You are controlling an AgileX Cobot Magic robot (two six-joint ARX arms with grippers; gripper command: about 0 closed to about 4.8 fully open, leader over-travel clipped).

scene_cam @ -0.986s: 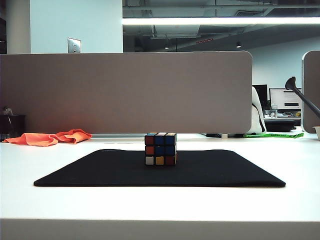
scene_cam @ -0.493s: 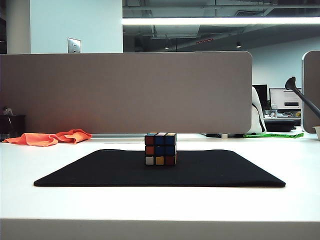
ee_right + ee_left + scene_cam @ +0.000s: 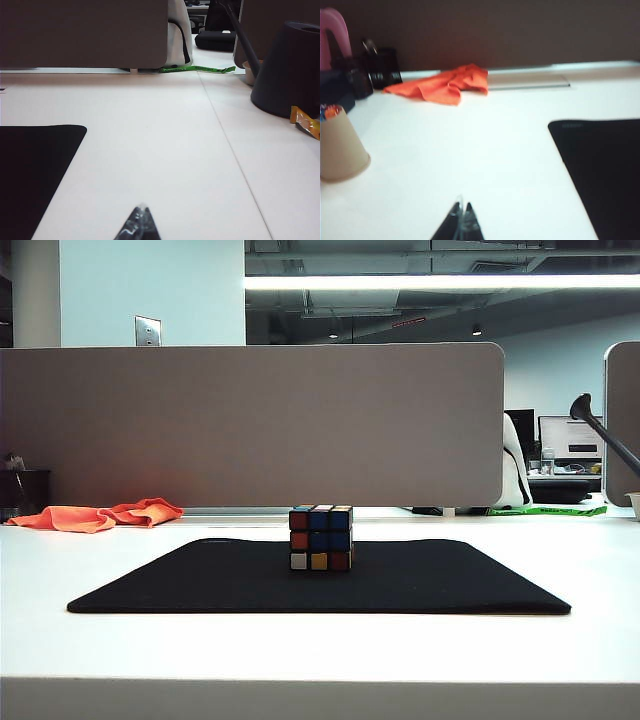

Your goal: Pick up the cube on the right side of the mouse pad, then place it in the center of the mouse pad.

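White bench (image 3: 300, 640) | orange cloth (image 3: 100, 515) left of mouse pad (image 3: 200, 585) | left gripper (image 3: 461, 220) pinched closed, off pad's left edge | cube (image 3: 321, 538) sits mid-pad | right gripper (image 3: 140, 220) closed, empty, off pad's right edge | step: placement looks done; nothing left to grasp.

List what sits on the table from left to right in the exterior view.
Orange-red cloth → left edge of the black mouse pad → puzzle cube at the pad's middle → green strip at the far right. Neither tool shows in this view.
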